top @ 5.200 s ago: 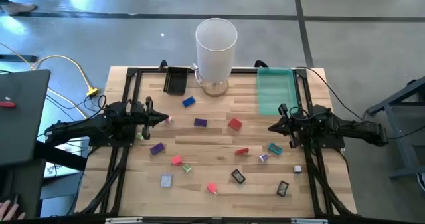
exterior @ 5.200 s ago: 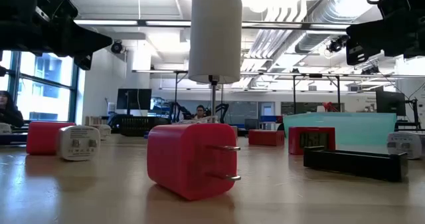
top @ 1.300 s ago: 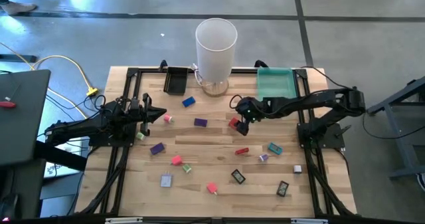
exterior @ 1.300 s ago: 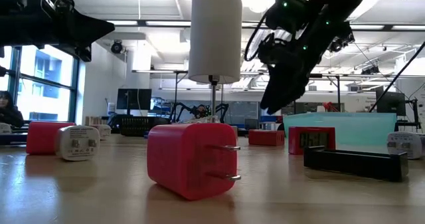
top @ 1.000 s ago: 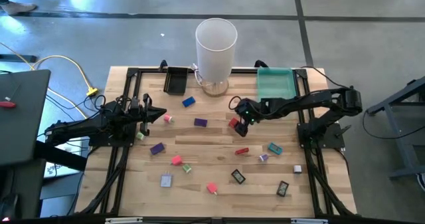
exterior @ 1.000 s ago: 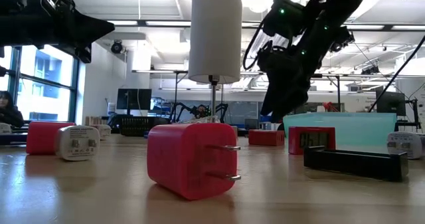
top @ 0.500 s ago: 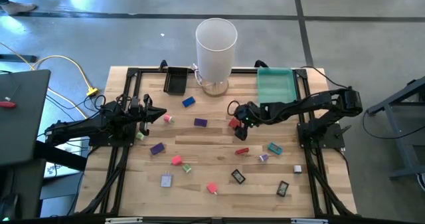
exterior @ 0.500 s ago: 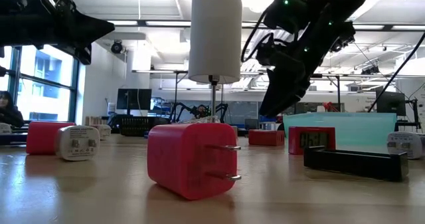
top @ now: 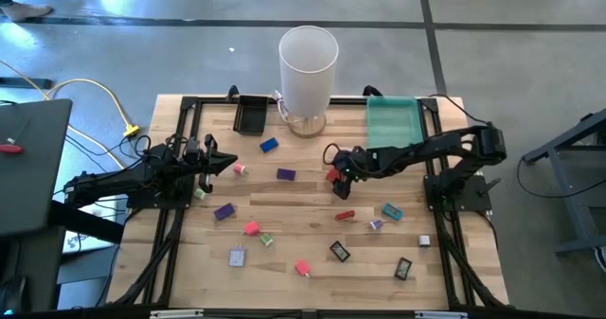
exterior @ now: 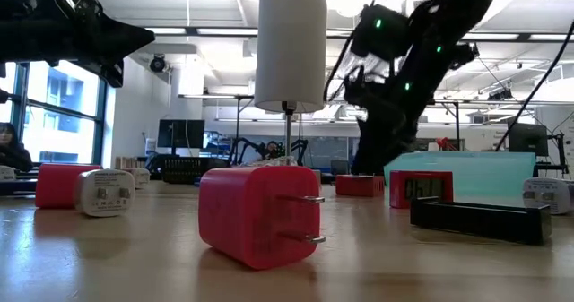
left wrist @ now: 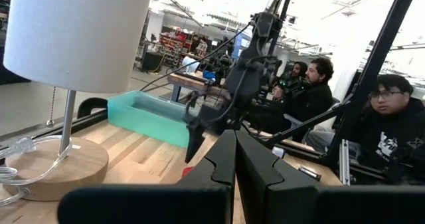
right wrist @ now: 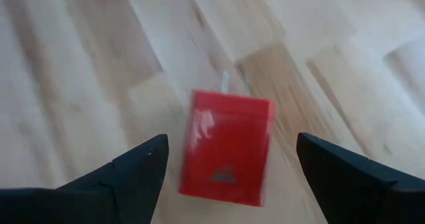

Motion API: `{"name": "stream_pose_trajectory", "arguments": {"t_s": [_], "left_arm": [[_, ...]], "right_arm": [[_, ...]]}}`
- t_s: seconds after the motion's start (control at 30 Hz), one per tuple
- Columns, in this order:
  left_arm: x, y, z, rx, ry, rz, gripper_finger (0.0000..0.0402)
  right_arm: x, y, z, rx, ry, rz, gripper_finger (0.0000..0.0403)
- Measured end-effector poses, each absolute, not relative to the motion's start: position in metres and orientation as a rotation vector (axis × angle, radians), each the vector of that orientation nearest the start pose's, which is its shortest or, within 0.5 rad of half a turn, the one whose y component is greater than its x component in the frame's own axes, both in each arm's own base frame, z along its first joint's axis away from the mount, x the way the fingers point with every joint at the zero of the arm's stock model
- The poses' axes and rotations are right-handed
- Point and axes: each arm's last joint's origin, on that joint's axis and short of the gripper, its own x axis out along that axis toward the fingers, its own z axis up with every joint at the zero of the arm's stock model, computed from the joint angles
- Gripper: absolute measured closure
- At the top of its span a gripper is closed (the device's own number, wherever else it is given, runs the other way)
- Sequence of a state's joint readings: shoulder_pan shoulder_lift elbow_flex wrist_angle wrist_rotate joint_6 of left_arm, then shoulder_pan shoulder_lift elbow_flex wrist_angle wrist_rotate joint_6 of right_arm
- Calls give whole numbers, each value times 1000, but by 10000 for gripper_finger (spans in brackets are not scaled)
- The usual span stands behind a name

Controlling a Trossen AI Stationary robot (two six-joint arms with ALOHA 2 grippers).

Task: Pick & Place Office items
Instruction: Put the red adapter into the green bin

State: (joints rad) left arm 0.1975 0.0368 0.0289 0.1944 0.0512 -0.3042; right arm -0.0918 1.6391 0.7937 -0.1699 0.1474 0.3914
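Hovering spread over the red plug block (right wrist: 227,148), the right hand (top: 336,173) faced a seemingly light, rigid, smooth-sided piece, best pinched across its flat flanks.

Two dark jointed arms (top: 426,149) carry looping black cables, small green lights and tapered black pincer fingers (right wrist: 136,174).
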Motion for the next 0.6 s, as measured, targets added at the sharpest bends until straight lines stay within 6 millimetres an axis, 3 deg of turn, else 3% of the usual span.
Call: {"name": "stream_pose_trajectory", "arguments": {"t_s": [0.3,0.6], "left_arm": [[95,18,189,-280,-206,117,401],[95,18,189,-280,-203,117,401]], "right_arm": [[301,-35,121,315,993,-400,82],[299,-31,120,298,1033,-397,85]]}}
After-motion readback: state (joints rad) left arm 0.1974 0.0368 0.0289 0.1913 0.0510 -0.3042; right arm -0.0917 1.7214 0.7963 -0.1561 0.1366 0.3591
